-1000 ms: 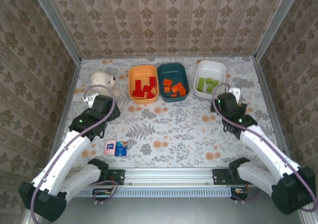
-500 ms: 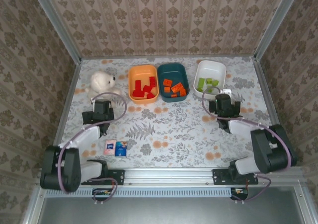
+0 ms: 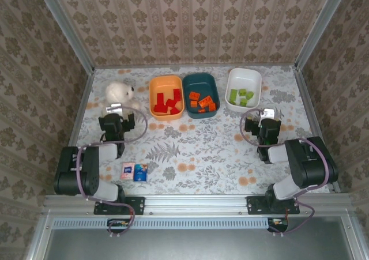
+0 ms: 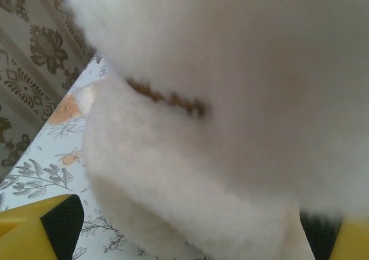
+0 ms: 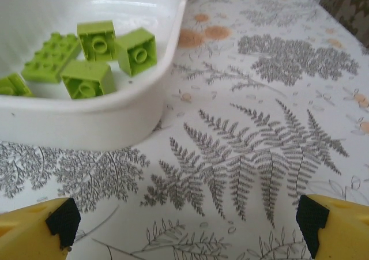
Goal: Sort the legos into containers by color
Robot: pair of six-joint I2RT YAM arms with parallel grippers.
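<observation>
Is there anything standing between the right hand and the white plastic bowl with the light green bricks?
No, nothing visible stands in the way. The open right hand faces the white rounded plastic bowl, and bare flower-patterned table lies between its yellow fingers and the bowl's near wall.

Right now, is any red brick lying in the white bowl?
No, the bricks in the white bowl are all light green, while the red bricks lie in the orange bowl.
</observation>
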